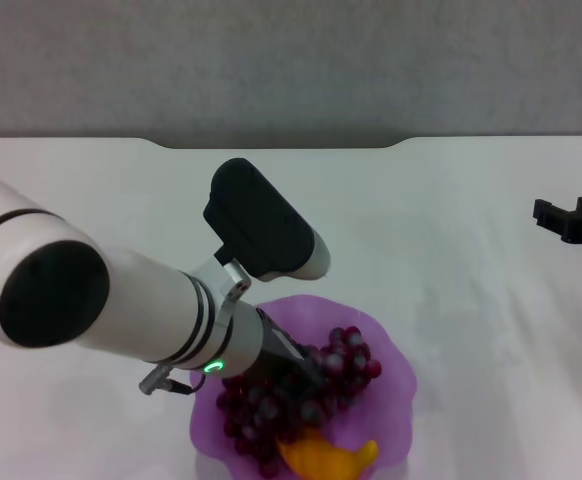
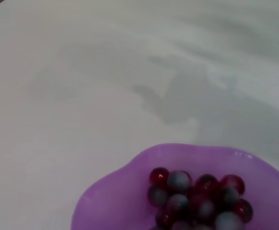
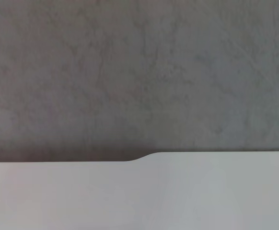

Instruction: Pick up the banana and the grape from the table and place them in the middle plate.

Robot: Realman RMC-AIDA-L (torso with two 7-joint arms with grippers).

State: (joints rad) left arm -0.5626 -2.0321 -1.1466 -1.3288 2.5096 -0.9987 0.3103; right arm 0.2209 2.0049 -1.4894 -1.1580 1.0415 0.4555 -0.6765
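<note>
My left gripper [image 1: 296,375]: low over the plate [image 1: 396,375], fingers buried in the grapes [image 1: 346,362]; whether they clamp or have let go, I cannot tell.
Grapes: in the plate, right under and around my gripper.
Banana [image 1: 329,458]: in the plate too, just nearer me than the gripper.
My right gripper [image 1: 574,220]: parked well away over the table [image 1: 451,200].
Risk: if I lift while a stem is snagged, the bunch may drag out, tipping the plate or nudging the banana over the rim.

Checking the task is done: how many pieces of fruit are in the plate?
2: the grapes lie across the purple plate; the banana at its near edge. The left arm may hide more.
</note>
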